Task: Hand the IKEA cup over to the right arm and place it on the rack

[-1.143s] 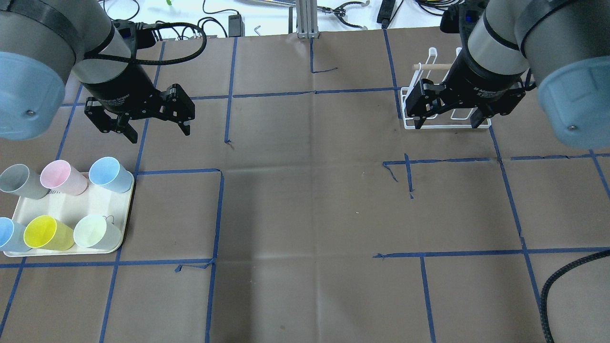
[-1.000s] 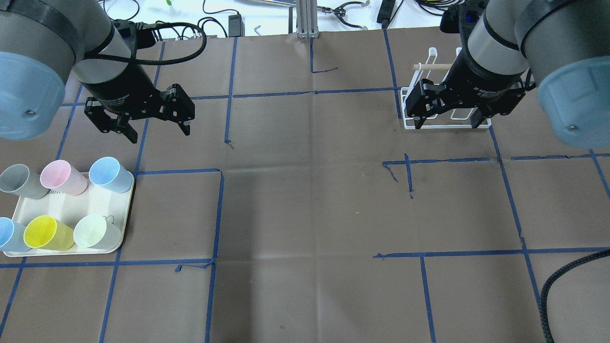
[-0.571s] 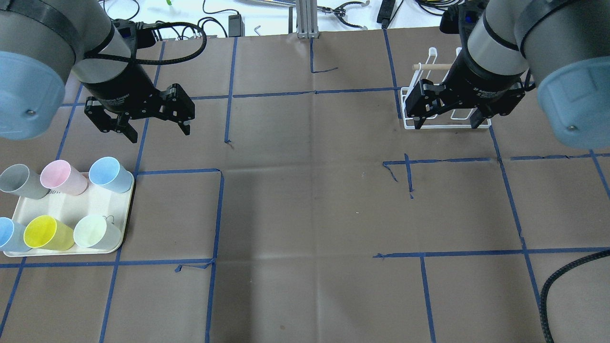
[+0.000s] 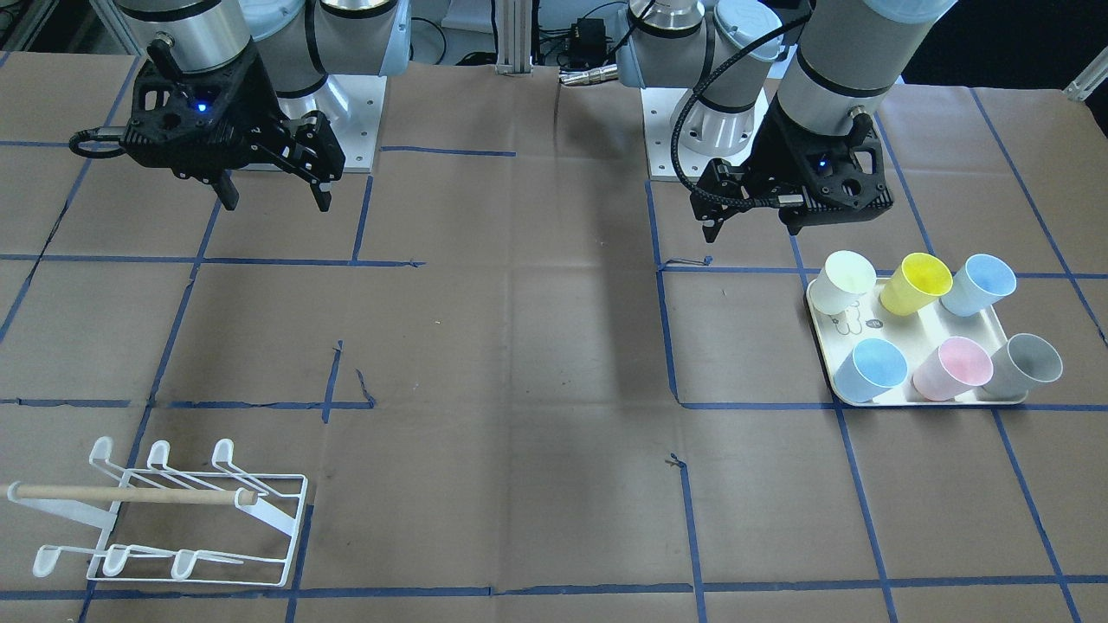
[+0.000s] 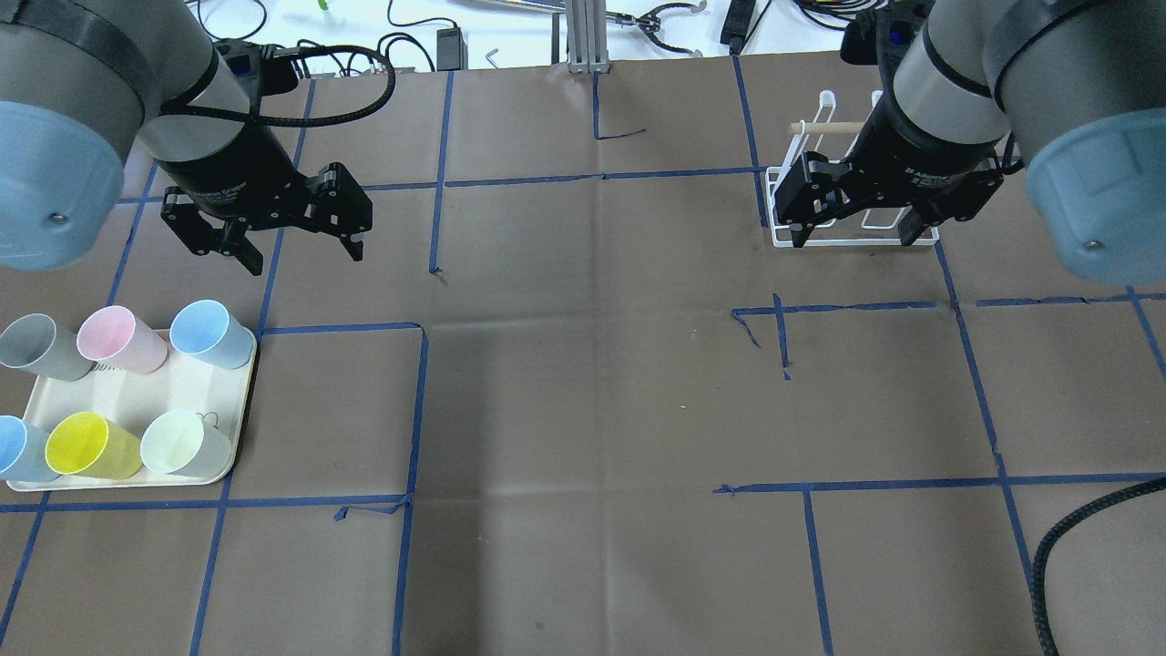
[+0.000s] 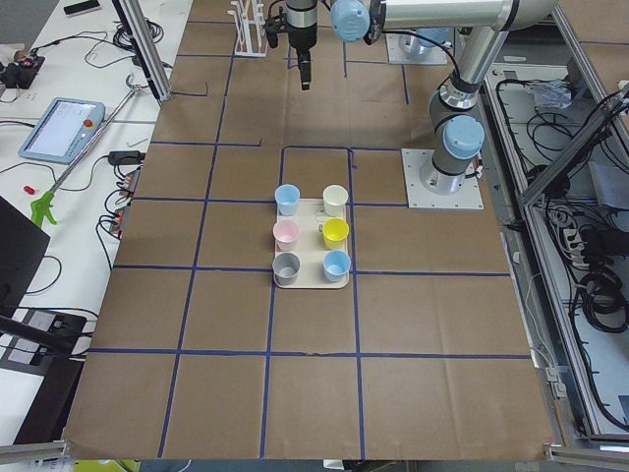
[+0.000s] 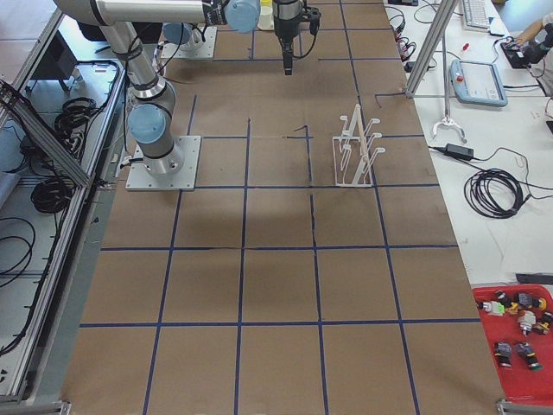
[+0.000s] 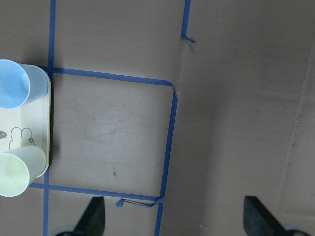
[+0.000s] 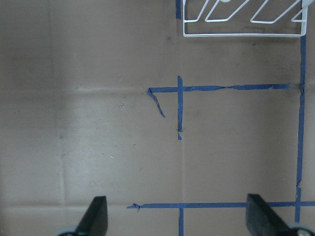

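Several plastic cups stand upright on a cream tray (image 5: 137,392) at the table's left: grey (image 5: 36,346), pink (image 5: 114,337), blue (image 5: 205,333), a second blue (image 5: 14,446), yellow (image 5: 86,446) and pale green (image 5: 182,444). My left gripper (image 5: 305,260) is open and empty, hovering to the right of the tray, apart from the cups. The white wire rack (image 5: 856,241) with a wooden dowel stands at the far right. My right gripper (image 5: 854,239) is open and empty, hovering above bare table on the near side of the rack. The left wrist view shows a blue cup (image 8: 15,83) and the pale cup (image 8: 15,172).
Brown paper with blue tape lines covers the table (image 5: 592,364). Cables and tools lie beyond the far edge (image 5: 437,36). A black cable (image 5: 1084,519) loops in at the front right. The rack (image 4: 173,519) and the tray (image 4: 917,324) sit at opposite ends.
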